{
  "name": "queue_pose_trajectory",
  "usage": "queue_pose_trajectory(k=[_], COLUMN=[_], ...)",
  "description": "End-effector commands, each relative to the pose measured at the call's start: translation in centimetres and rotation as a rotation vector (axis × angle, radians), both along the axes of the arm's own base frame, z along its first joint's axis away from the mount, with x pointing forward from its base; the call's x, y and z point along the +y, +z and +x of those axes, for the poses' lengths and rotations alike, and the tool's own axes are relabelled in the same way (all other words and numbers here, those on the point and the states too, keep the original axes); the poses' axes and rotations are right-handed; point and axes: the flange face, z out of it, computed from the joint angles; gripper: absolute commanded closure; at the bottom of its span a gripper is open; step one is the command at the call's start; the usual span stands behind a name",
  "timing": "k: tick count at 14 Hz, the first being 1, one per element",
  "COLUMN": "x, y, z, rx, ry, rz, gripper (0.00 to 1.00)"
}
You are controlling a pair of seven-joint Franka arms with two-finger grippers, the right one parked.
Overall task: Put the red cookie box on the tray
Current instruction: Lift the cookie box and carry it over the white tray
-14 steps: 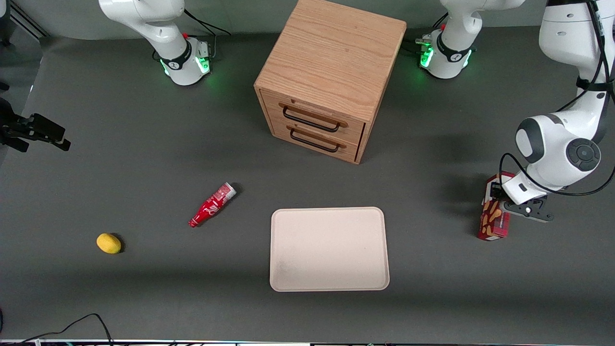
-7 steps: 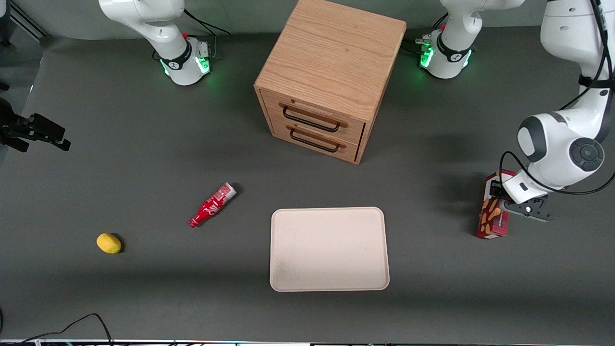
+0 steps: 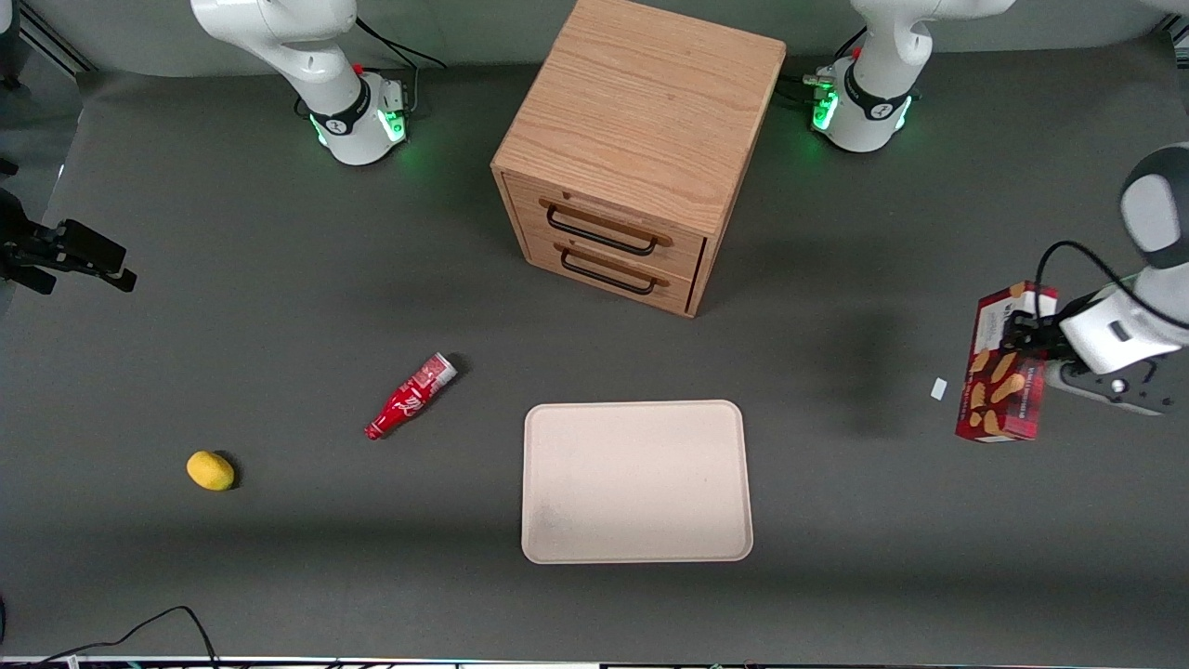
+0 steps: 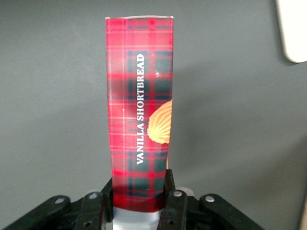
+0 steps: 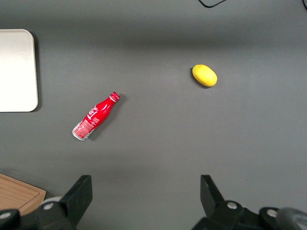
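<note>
Since the earlier frames the red cookie box (image 3: 1005, 364) has been lifted off the surface (image 3: 279, 297) and carried farther toward the working arm's end, and a small white scrap (image 3: 938, 388) is now exposed where it stood. The box is held in the air by the gripper (image 3: 1020, 336), whose fingers (image 4: 169, 191) are clamped on its two broad faces near one end. Dark red plaid, tan cookie pictures and the words "VANILLA SHORTBREAD" are seen on the carton. The tray (image 3: 637, 481) lies well apart from it, nearer the front camera than the wooden drawer cabinet (image 3: 641, 149).
</note>
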Motion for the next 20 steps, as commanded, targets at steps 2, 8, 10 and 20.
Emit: queue_pose_trajectory(k=[2, 8, 10, 20], x=[-2.5, -16.6, -23.1, -39.5], y=[7.4, 6.9, 4.6, -8.3], z=[1.5, 2.8, 3.7, 6.0], rx=[-0.006, 0.003, -0.003, -0.123], ry=[0.033, 0.134, 0.161, 0.298], rz=[0.017, 0.084, 0.107, 0.014], gripper=[1.0, 1.0, 1.0, 1.0])
